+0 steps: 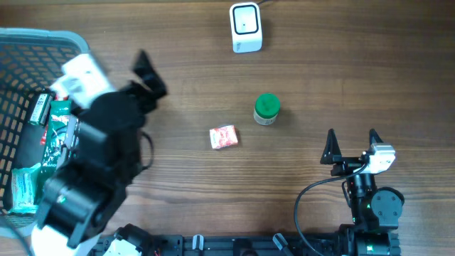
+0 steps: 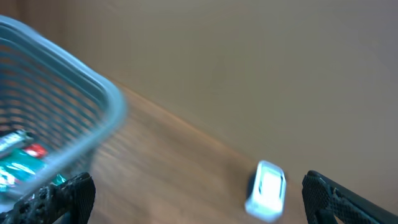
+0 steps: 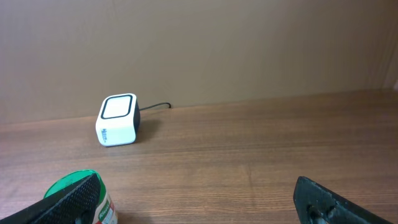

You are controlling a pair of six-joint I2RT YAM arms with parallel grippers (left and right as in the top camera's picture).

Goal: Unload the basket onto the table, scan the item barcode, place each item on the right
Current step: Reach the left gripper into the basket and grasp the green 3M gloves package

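Wood table (image 1: pixel 298 57), scanner (image 1: pixel 246 27) at back, L gripper (image 1: pixel 148 75) & R gripper (image 1: pixel 352 140) wide open (both empty)

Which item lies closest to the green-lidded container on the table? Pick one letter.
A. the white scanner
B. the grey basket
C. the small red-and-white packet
C: in the overhead view the red-and-white packet lies just beside the green-lidded container, while the white scanner stands farther off and the grey basket sits at the far left edge.
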